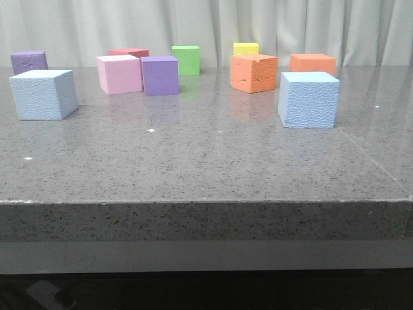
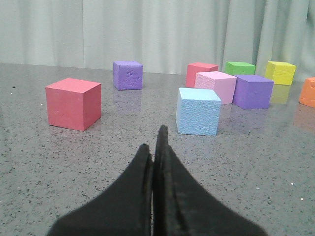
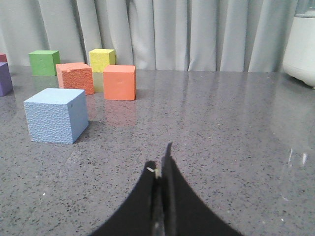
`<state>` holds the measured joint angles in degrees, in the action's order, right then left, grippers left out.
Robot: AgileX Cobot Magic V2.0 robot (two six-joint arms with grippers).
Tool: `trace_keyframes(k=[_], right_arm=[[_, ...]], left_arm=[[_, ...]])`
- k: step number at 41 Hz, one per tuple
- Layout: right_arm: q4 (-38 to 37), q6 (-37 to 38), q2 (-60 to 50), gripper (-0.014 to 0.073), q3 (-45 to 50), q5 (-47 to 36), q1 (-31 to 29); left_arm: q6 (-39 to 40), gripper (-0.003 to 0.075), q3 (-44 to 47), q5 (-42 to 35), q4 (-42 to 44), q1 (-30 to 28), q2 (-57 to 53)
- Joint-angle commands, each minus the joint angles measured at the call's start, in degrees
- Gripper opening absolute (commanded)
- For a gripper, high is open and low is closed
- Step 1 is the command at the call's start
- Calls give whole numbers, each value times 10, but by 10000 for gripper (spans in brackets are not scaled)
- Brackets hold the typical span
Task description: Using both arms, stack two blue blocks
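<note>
Two pale blue blocks stand apart on the grey table, one at the left (image 1: 43, 94) and one at the right (image 1: 308, 99). In the left wrist view the left blue block (image 2: 198, 111) lies ahead of my left gripper (image 2: 153, 142), which is shut with nothing in it. The right wrist view has the right blue block (image 3: 55, 115) ahead and off to one side of my right gripper (image 3: 160, 160), also shut and empty. Neither gripper appears in the front view.
Other cubes stand behind: purple (image 1: 29, 62), pink (image 1: 119, 73), purple (image 1: 160, 75), red (image 1: 128, 53), green (image 1: 186, 59), yellow (image 1: 246, 48), two orange (image 1: 253, 72) (image 1: 312, 63). A red cube (image 2: 73, 103) sits near the left gripper. A white appliance (image 3: 301, 46) stands far right.
</note>
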<state>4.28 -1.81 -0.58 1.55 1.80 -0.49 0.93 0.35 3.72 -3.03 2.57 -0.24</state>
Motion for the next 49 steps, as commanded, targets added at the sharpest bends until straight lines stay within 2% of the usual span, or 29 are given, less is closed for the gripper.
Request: trace_keyframes(k=[1,26,33,41,49], right_arm=[[-6,0,-11,-67,-3,-52,-4],[-6,-1,-11,-67,-3,-63,-4],[-6,-1,-11,-67,-31,-42,-4],[-6,-1,-1,-67,-159,83,-4],[-6,-1,84,-67,-292,206,-4]], left_arm=[[1,-20,2,-46,-1,-1,-10],[1,-20,1,-66,-2,-1,-10],[1,-20,-44,-67,-3,-1,-10],[1,-20,-200,57,-3,-1,16],[1,-20,-347,193,-3,-1,113]])
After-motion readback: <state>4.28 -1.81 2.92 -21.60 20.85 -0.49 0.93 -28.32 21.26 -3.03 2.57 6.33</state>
